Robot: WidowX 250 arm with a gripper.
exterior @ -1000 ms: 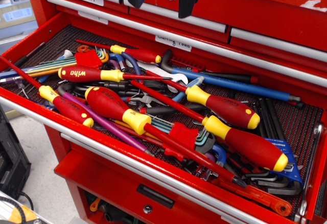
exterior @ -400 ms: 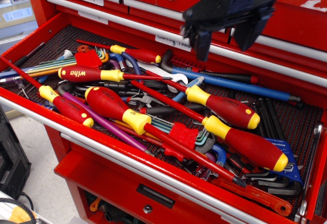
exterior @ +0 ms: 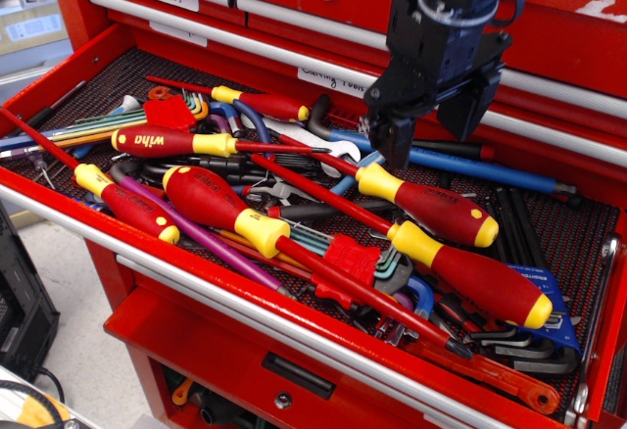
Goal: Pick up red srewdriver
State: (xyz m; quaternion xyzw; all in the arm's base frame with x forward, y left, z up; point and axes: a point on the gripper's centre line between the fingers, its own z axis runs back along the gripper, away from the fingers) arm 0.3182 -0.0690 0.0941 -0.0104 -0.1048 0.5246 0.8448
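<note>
Your claw (exterior: pixel 428 125) hangs with its two black fingers spread wide and empty, just above the yellow collar end of the red srewdriver (exterior: pixel 428 204), which lies flat among other tools in the open drawer (exterior: pixel 118 228), beside the bigger screwdriver (exterior: pixel 480 277).

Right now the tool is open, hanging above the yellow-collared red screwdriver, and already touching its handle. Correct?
Not quite. In the observation.image view the tool is open above the red screwdriver, but it isn't touching the handle: there's a visible gap between its fingertips and the handle. The rest stands.
</note>
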